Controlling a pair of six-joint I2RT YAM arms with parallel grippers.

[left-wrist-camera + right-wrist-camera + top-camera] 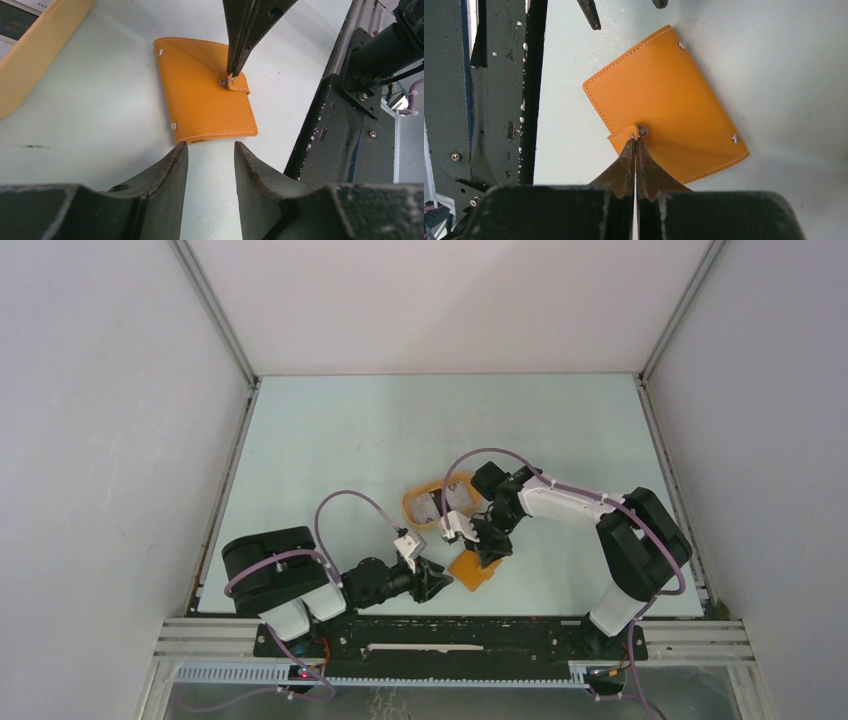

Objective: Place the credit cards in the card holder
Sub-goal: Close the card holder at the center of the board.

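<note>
The card holder is an orange wallet lying closed and flat near the table's front edge. Its closing tab reaches to the snap button. My right gripper is shut, and its tips touch the tab's end beside the snap. Whether leather is pinched between them I cannot tell. My left gripper is open, low over the table, its tips just short of the holder's near edge. Pale credit cards lie in the oval tray.
The oval orange tray sits just behind the card holder. The dark metal base rail runs along the front edge, close to the holder. The right arm reaches in from the right, over the tray's right side.
</note>
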